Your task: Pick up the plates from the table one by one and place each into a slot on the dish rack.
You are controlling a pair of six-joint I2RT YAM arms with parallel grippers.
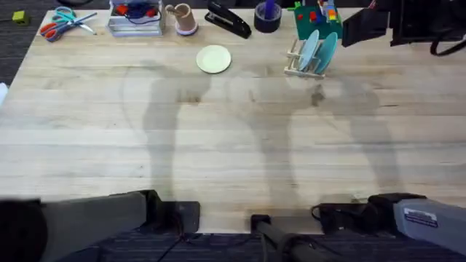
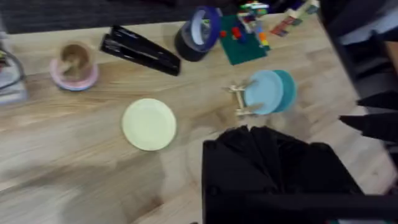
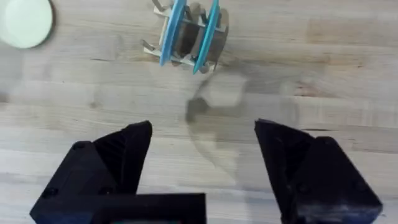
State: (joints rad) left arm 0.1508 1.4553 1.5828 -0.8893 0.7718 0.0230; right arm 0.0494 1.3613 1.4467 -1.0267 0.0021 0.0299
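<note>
The dish rack (image 1: pixel 306 64) held two blue plates (image 1: pixel 317 51) upright; the cream plate (image 1: pixel 213 59) lay on the worktop (image 1: pixel 218 145). The right claw (image 3: pixel 202 155) gaped apart; the left claw was shut.

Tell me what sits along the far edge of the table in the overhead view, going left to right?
Scissors → clear tray of small items → cup on a pink saucer → black stapler → roll of tape → green tray of coloured blocks.

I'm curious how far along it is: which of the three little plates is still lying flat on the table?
The pale cream-yellow round plate. It lies flat on the wooden tabletop, while the light blue plate and teal plate stand on edge in the small wooden rack.
</note>
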